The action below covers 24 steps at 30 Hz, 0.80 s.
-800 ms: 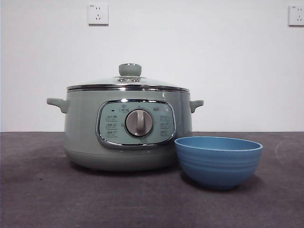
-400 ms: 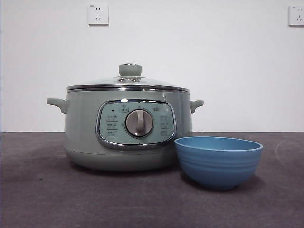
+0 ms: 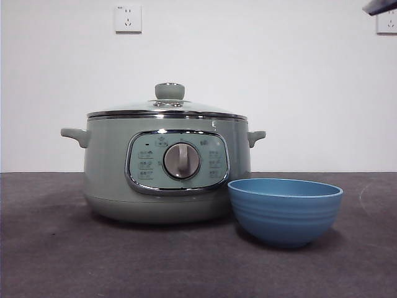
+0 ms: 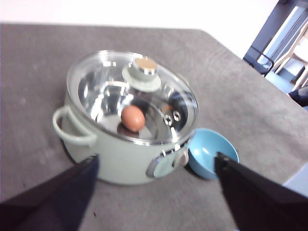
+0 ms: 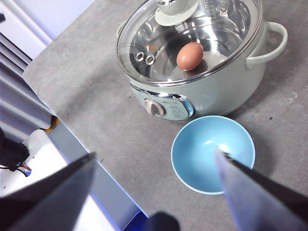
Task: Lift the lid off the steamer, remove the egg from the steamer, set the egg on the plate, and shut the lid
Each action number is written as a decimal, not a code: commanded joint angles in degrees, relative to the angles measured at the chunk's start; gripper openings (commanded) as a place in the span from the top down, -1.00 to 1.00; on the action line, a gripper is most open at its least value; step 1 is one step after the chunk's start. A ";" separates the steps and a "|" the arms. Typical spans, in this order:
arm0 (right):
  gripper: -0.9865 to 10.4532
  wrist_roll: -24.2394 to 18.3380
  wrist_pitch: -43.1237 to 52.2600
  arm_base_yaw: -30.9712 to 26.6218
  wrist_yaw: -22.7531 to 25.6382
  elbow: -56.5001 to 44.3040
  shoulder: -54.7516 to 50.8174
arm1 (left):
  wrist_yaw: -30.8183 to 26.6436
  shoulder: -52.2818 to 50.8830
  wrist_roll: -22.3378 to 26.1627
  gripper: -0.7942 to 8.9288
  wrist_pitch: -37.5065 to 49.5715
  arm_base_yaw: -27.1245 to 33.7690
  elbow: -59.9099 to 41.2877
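Observation:
The sage-green steamer [image 3: 111, 174] stands left of centre with its lid [image 3: 169, 93] resting on it. Through the glass of the lid [image 4: 106, 82] a brown egg [image 4: 133, 118] lies inside; the right wrist view shows the egg [image 5: 189, 56] too. The blue plate [image 3: 285, 211] sits just in front and to the right of the steamer, with nothing in it [image 5: 192, 144]. My left gripper [image 4: 156, 158] hovers open, off to the side of the steamer [image 4: 120, 159]. Off to the side of the plate hangs my right gripper [image 5: 155, 155], also open. Neither touches anything.
A black arm tip [image 3: 379, 6] shows at the front view's top right corner. The table edge [image 5: 72, 130] runs close beside the steamer [image 5: 226, 91] in the right wrist view. Two wall sockets [image 3: 128, 18] sit on the back wall.
A black arm tip has come into the front view's top right corner. Steamer, lid and plate have not moved.

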 commanded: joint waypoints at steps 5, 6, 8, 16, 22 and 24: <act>-0.11 0.22 0.17 0.07 0.11 0.15 0.02 | 0.09 3.17 -0.39 -0.27 4.00 -1.49 1.90; -0.11 0.22 0.15 0.07 0.11 0.15 0.02 | -0.11 4.31 -0.37 -0.27 4.04 -1.99 2.73; -0.11 0.22 0.15 0.07 0.11 0.15 0.02 | -0.46 7.13 -0.26 -0.27 4.28 -3.37 5.03; -0.11 0.20 0.17 0.07 0.13 0.15 0.00 | -5.33 20.41 1.16 -0.27 7.63 -10.95 16.02; -0.11 0.22 0.15 0.07 0.13 0.15 0.02 | -12.28 31.06 1.62 -0.27 12.90 -18.14 21.86; -0.11 0.22 0.15 0.07 0.13 0.15 0.02 | -14.38 34.67 1.90 -0.27 14.93 -20.02 23.15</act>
